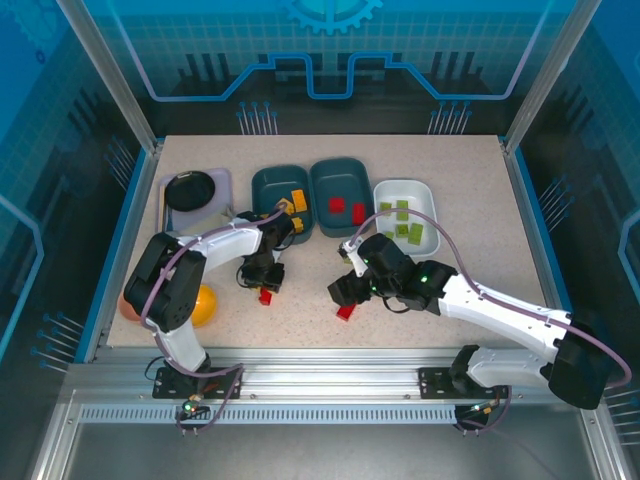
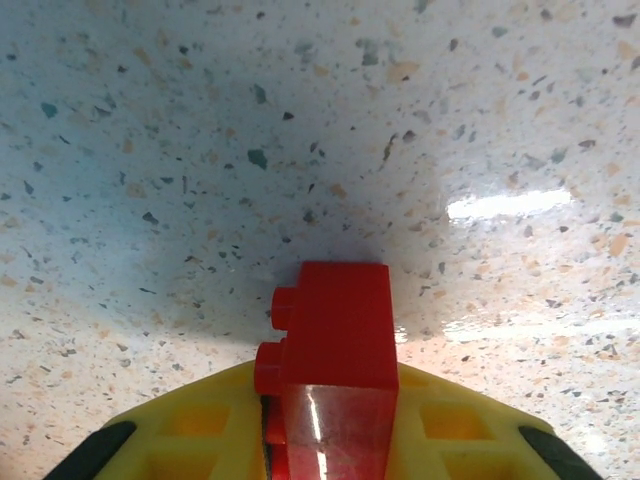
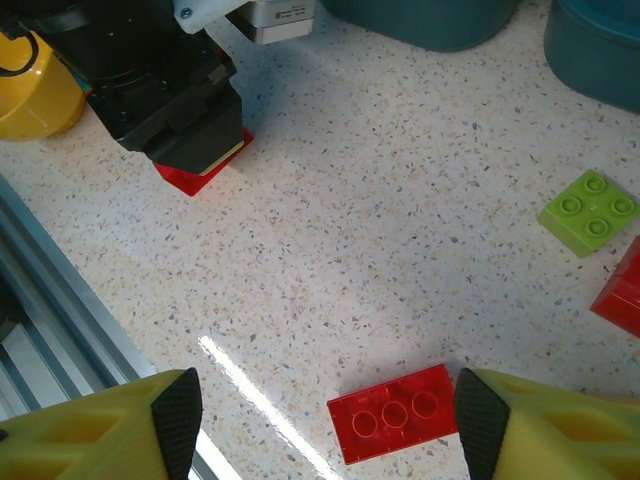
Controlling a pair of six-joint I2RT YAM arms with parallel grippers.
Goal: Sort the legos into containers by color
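Left gripper [image 2: 330,440] — tight on red lego [image 2: 335,330]

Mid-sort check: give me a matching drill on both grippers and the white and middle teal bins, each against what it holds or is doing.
Column one:
1. left gripper
2. right gripper
3. white bin
4. middle teal bin

Column two:
A. holds green bricks
B. open over a loose red brick
C. shut on a red brick
D. holds red bricks

Pairs: 1-C, 2-B, 3-A, 4-D.
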